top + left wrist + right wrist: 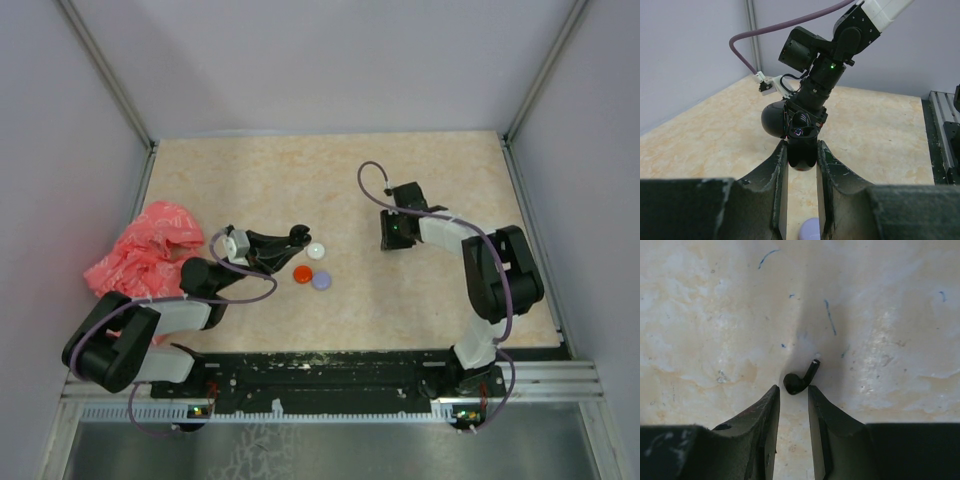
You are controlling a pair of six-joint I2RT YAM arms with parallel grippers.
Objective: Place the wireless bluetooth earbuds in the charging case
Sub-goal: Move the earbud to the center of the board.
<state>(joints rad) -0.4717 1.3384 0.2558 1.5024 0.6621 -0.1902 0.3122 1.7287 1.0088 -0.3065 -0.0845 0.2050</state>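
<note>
One black earbud (799,379) is lying loose on the table (880,300), well to the right of the red disc (302,273) and a little beyond it. Nothing is showing as inserted, so by my reading both the pick-up and the seating in a case are waiting to be done. The right gripper (793,387) is pointing straight down over the bud, jaws narrowly apart, its head at their mouth, seemingly unpinched. The left gripper (298,238) is raised high just beyond the red disc, closed tight. Something dark is showing at its tips, and I cannot tell whether it is held. Beside the red disc, the white disc (316,251) and the lilac disc (321,281) are sitting.
</note>
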